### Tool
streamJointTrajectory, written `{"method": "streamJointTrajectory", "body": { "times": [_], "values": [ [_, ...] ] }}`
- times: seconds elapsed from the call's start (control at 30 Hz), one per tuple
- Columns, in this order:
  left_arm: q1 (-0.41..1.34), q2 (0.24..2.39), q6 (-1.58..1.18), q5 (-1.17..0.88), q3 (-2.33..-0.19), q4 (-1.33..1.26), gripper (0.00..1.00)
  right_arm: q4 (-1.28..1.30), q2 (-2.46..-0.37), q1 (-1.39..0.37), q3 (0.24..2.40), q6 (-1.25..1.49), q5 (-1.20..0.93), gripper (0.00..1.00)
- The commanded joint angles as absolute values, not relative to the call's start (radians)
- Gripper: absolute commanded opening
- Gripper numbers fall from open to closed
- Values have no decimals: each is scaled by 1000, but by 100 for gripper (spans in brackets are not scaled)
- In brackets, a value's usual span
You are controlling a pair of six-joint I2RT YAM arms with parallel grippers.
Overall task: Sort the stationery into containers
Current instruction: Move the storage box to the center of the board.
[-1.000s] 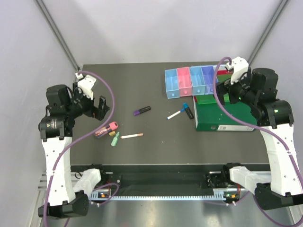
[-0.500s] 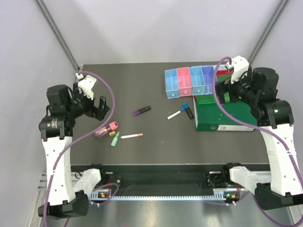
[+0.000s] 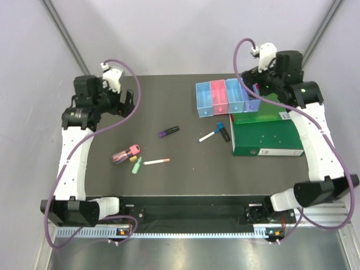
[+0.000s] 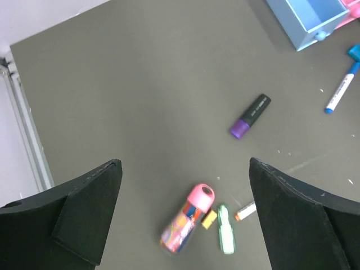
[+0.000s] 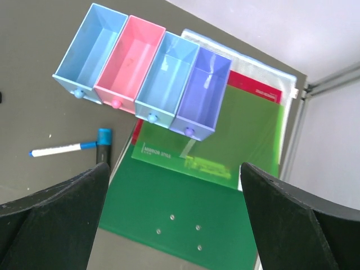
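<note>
Nothing is sorted yet: the four joined containers point(image 3: 228, 97) toward the far right corner of the tabletop point(image 3: 169, 101) look empty, so this reads as the approach before a first pick. The left gripper point(image 4: 184, 164) hangs high near the far left corner, jaws wide with nothing between them. The right gripper point(image 5: 174, 166), equally wide and empty, hovers above the containers.

The purple-black highlighter point(image 3: 168, 132) lies alone mid-tabletop (probably the easiest start) and calls for a descent, then closing across its barrel. Toward the left edge the pink-capped bottle point(image 3: 126, 153) and green highlighter point(image 3: 136, 165) crowd together. The white pen with the blue end point(image 3: 207, 136) touches the dark blue highlighter point(image 3: 224, 131) just beside the green binder point(image 3: 267, 135) — little room there.
</note>
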State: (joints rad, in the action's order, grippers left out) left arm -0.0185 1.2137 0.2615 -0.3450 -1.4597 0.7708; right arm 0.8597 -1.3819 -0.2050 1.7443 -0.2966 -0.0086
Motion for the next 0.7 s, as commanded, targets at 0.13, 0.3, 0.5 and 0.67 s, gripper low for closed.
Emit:
{"method": "streamJointTrajectory", "body": {
  "times": [0.13,0.3,0.5,0.67],
  "values": [
    [245,1307,374,-16,-1532,701,99,767,-1557,-265,1862,-281,123,100],
    [284,1353,350,5,-1560,683,99,744,-1673,-265,1943,-232,163,99],
    [284,1374,296,-54,-1513,604,99,739,-1804,-273,2002,-221,138,100],
    [284,1436,278,-61,-1491,557,99,735,-1925,-279,2051,-222,127,99]
  ]
}}
